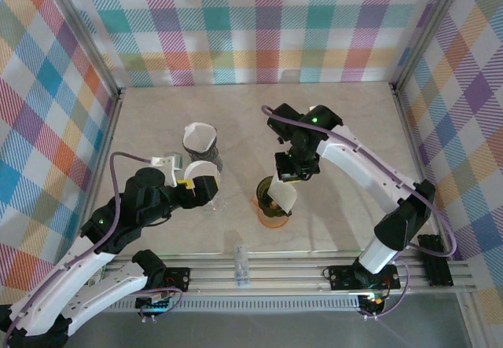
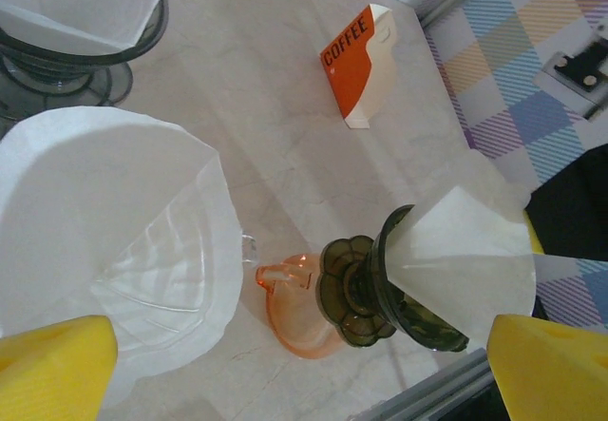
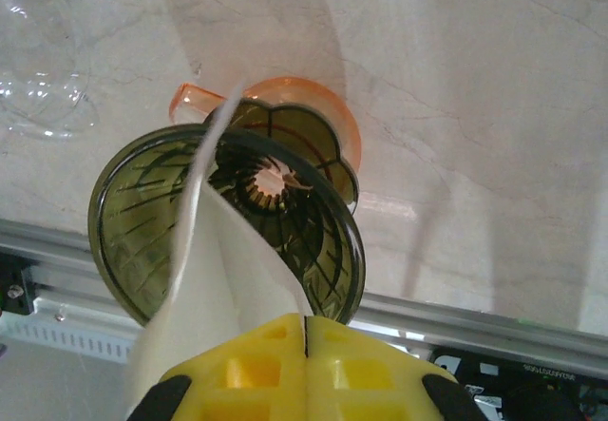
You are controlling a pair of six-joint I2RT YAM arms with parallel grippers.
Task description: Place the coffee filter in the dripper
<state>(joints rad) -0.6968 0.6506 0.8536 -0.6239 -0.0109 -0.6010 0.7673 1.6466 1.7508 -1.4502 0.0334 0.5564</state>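
A white coffee filter (image 3: 209,288) stands partly folded inside the olive-green dripper (image 3: 313,240), one edge rising out of the cone. My right gripper (image 3: 306,331) is shut on that upper edge. In the top view the right gripper (image 1: 292,171) hangs just behind the green dripper (image 1: 269,193), with the filter (image 1: 285,196) leaning out to its right. The green dripper is tilted and rests on an orange cup (image 1: 273,216). My left gripper (image 2: 302,373) is open and holds nothing. It hovers between a clear dripper with its own filter (image 2: 114,221) and the green dripper (image 2: 380,288).
A dark grey dripper with a filter (image 1: 200,140) stands behind the clear one (image 1: 203,179). An orange and white coffee box (image 2: 361,65) stands on the marble table (image 1: 346,128). Plaid walls enclose three sides, and a metal rail (image 1: 299,269) runs along the near edge.
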